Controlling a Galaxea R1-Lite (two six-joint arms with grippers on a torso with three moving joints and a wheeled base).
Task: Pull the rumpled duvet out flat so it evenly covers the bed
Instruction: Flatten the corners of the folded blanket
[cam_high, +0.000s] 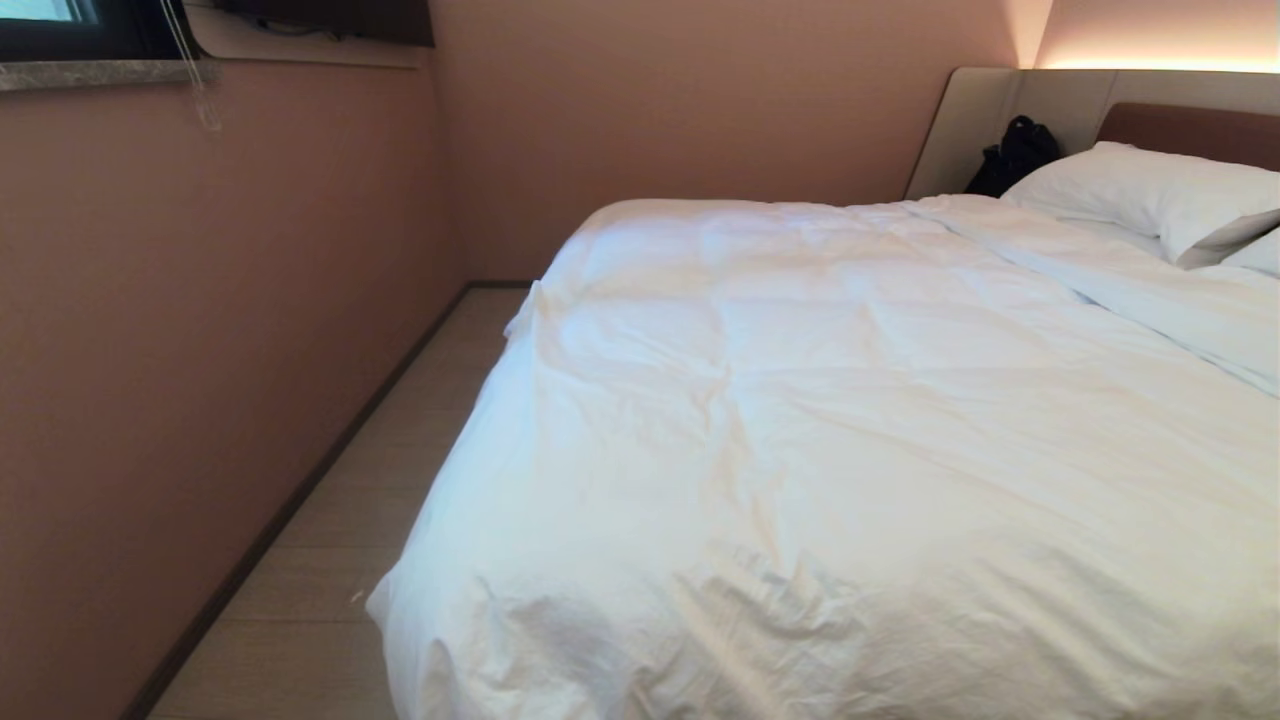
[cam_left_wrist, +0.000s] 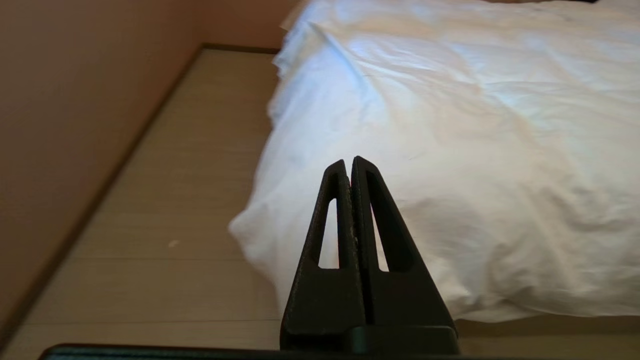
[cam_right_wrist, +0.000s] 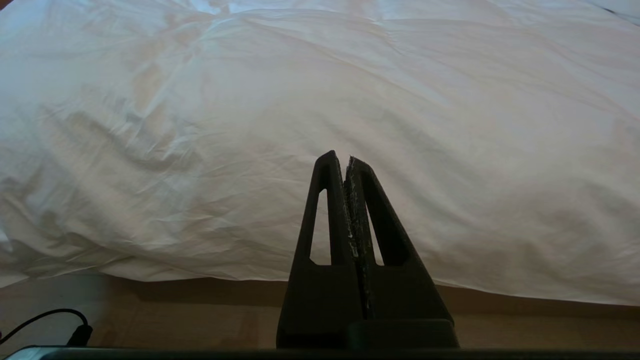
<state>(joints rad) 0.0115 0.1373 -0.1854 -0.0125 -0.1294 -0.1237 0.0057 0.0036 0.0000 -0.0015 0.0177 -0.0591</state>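
The puffy white duvet (cam_high: 850, 430) lies wrinkled over the bed, its near left corner (cam_high: 440, 620) drooping toward the floor. The bed's brown headboard (cam_high: 1190, 130) shows at the far right. Neither gripper appears in the head view. In the left wrist view, my left gripper (cam_left_wrist: 349, 161) is shut and empty, short of the duvet's (cam_left_wrist: 450, 150) near left corner. My right gripper (cam_right_wrist: 340, 157) is also shut and empty, facing the duvet's (cam_right_wrist: 320, 100) hanging front edge, apart from it.
A pinkish wall (cam_high: 200, 350) runs along the left, with a narrow strip of wooden floor (cam_high: 320, 560) between it and the bed. White pillows (cam_high: 1150, 200) and a black bag (cam_high: 1015, 155) sit by the headboard. A black cable (cam_right_wrist: 45, 322) lies on the floor.
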